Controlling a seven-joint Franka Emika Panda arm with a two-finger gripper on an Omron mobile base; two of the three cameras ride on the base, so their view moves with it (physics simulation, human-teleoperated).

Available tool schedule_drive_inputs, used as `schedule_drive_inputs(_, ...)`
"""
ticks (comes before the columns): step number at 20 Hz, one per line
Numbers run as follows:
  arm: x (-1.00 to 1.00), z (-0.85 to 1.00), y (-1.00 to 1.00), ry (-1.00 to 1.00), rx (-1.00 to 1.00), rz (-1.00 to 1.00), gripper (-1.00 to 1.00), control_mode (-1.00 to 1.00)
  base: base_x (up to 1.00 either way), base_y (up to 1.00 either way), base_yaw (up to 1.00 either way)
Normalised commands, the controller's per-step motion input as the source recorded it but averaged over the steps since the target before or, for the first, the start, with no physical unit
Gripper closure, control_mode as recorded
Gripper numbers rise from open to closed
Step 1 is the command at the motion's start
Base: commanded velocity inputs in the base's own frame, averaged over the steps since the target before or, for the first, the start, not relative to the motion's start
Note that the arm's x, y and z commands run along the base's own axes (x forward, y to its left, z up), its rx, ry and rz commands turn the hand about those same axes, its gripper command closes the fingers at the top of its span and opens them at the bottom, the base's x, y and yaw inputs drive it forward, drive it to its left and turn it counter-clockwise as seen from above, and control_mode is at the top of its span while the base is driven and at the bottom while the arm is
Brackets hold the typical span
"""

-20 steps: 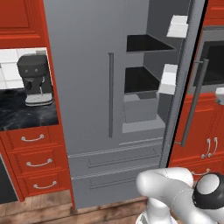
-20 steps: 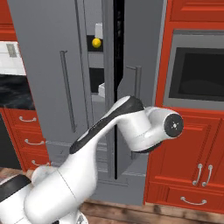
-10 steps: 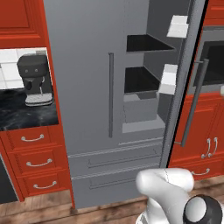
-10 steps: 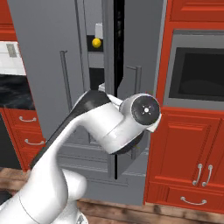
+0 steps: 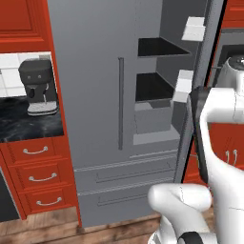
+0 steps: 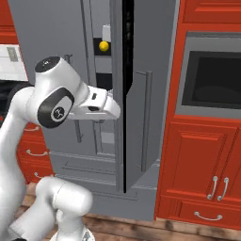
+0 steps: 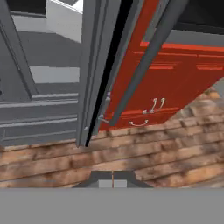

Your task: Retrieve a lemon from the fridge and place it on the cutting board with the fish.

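- The fridge [image 5: 95, 95] stands as it did a second ago: its right door is swung wide open and its left door shut, with the black shelves [image 5: 159, 47] and white door bins [image 5: 194, 28] showing inside.
- The red cabinets [image 6: 202, 160] and the dark oven window [image 6: 212, 80] sit just to the right of the open door; a coffee machine [image 5: 38, 88] rests on the black counter to the left, unmoved.
- The arm [image 6: 52, 101] has changed most. A second ago it was stretched to the right in front of the open door; now its elbow is raised and the forearm reaches level toward the edge of the open door.
- The gripper [image 7: 113, 180] is tipped down toward the wood floor beside the door's lower edge, its fingertips pressed together and holding nothing.
- The lemon [image 6: 104, 45] remains on a high shelf inside the fridge, well above the hand and untouched.
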Motion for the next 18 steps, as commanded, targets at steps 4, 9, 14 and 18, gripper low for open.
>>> schedule_drive_inputs(4,0.16,-0.19,0.73,0.53,-0.46,0.00,1.00,-1.00,0.00,0.00,0.00)
schedule_drive_inputs(9,0.21,-0.58,0.27,0.28,-0.23,0.00,1.00,-1.00,0.00,0.00,0.00)
schedule_drive_inputs(14,0.59,-0.55,0.11,0.26,-0.21,0.04,1.00,-1.00,0.00,0.00,0.00)
schedule_drive_inputs(18,0.62,-0.02,0.00,0.06,0.00,0.08,1.00,-1.00,0.00,0.00,0.00)
